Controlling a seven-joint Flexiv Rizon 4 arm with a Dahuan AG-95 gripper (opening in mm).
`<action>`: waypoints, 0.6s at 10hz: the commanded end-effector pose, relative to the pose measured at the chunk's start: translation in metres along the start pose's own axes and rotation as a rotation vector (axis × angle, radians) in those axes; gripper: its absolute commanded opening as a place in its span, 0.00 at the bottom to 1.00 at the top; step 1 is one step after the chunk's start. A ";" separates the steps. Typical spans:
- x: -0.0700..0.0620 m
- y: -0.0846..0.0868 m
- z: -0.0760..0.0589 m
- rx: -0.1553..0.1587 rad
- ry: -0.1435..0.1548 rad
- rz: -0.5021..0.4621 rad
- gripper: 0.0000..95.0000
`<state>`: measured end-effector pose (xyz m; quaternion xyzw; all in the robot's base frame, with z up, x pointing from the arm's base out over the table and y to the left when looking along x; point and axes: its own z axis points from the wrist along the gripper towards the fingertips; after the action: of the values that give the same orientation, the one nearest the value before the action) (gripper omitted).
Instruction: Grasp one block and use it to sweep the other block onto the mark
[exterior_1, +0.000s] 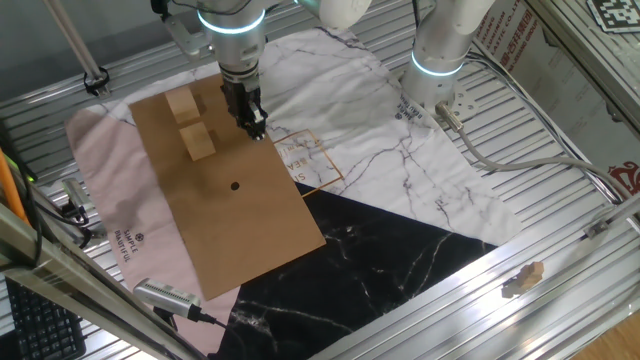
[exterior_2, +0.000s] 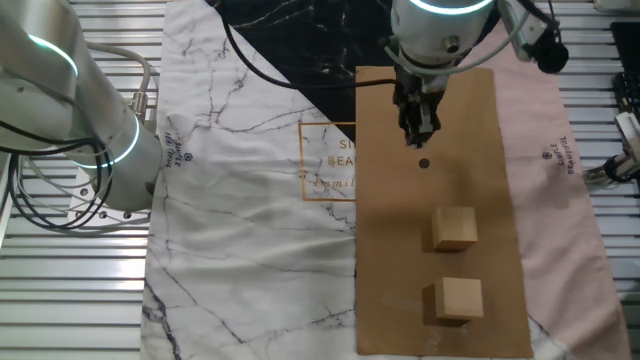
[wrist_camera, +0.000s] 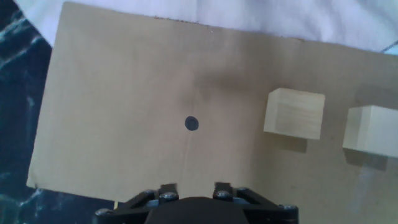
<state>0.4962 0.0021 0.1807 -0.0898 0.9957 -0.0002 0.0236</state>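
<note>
In the hand view the far block (wrist_camera: 371, 127) is cut off by the right edge, and the gripper's (wrist_camera: 195, 198) fingertips can be made out at the bottom edge.

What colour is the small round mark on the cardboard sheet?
The mark is solid black, standing out against the brown cardboard sheet. The hand view shows it best.

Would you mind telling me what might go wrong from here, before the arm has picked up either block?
1. The two blocks, near and far, sit in a row with a small gap, so fingers closing on one may nudge the other.
2. The mark is tiny; a swept block could slide past it or stop off-centre.
3. The gripper hangs empty above the cardboard near the mark, so its descent must shift toward a block.
</note>
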 end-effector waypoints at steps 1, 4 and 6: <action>0.000 0.000 -0.002 0.011 0.010 -0.018 0.00; 0.001 0.001 -0.005 0.006 0.021 0.019 0.00; 0.005 0.003 -0.018 -0.018 0.001 0.042 0.00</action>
<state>0.4906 0.0041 0.1993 -0.0690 0.9974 0.0068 0.0193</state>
